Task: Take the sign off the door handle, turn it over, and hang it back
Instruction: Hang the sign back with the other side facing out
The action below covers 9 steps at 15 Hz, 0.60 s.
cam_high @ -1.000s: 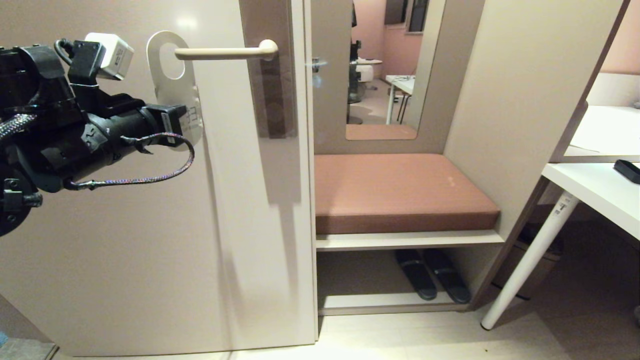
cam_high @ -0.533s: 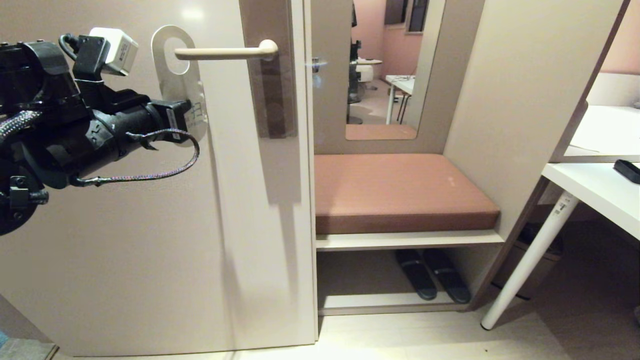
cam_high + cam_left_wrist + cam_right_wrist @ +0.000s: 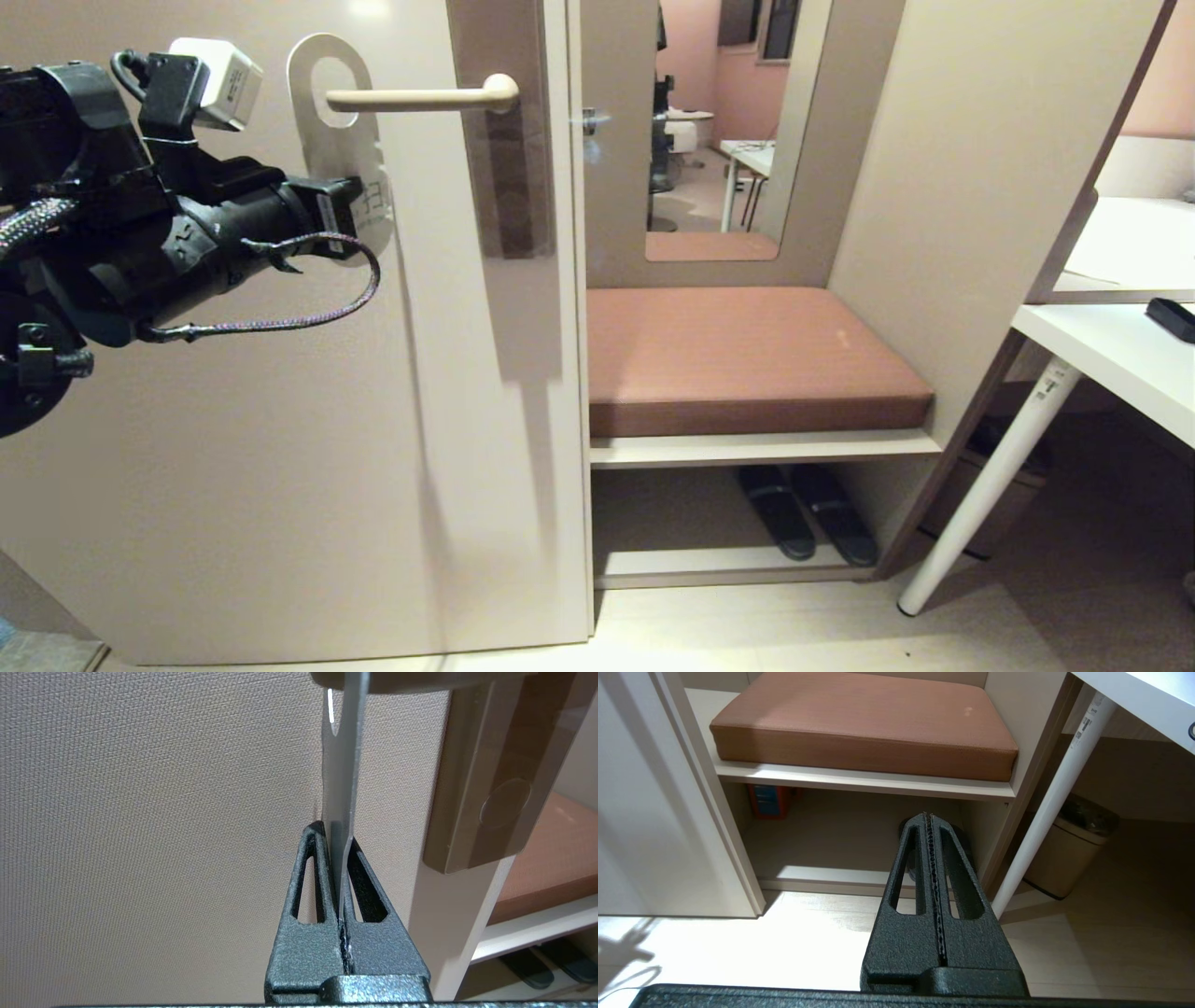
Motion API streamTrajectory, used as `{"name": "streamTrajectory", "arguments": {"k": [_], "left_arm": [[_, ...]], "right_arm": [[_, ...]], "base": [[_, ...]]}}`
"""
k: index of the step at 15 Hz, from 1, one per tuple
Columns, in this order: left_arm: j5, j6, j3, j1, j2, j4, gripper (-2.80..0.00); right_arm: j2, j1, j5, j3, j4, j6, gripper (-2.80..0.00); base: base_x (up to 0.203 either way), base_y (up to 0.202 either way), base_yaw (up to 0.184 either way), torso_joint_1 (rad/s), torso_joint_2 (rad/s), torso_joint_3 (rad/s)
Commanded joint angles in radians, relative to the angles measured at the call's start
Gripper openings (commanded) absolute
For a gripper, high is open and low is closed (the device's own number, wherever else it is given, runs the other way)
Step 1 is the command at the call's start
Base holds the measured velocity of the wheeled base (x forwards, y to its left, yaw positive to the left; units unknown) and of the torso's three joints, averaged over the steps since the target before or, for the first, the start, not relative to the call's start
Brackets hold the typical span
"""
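In the upper left of the head view, the left pincer (image 3: 359,213) is clamped on the lower end of the sign (image 3: 338,140), which shows its white face. The oval hole at the sign's top surrounds the free tip of the handle (image 3: 420,95), so the sign is threaded onto the lever at its outer end. The handle runs level to its rounded elbow at the brown-grey plate (image 3: 499,131) on the door (image 3: 233,448). The left wrist view adds what the head view cannot give: the sign (image 3: 343,779) appears edge-on, a thin pale strip rising from between the closed fingers (image 3: 310,891) toward the underside of the handle (image 3: 420,679) at the frame's top edge, with the plate (image 3: 486,788) to the right of frame. Whether the hole's rim touches the lever cannot be told from either view. The right pincer (image 3: 930,821) appears only in the right wrist view; its jaws are pressed together on nothing, and it points about level toward the shelf opening under the cushion. At right of the head view stands a white worktop (image 3: 1102,355), with slippers (image 3: 803,513) on the shelf under the cushion.
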Motion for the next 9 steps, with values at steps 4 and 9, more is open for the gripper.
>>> {"name": "streamTrajectory", "arguments": {"k": [4,9], "left_arm": [[0.039,0.001,0.000,-0.052,-0.005,-0.003,-2.80],[0.063,0.002,0.000,-0.093,-0.011,-0.002,-2.80]], "right_arm": [[0.000,0.000,0.001,0.000,0.000,-0.001,-2.80],[0.000,0.002,0.001,0.000,0.000,-0.001,-2.80]], "base": [[0.000,0.000,0.000,0.000,0.00,0.000],[0.000,0.000,0.000,0.000,0.00,0.000]]}}
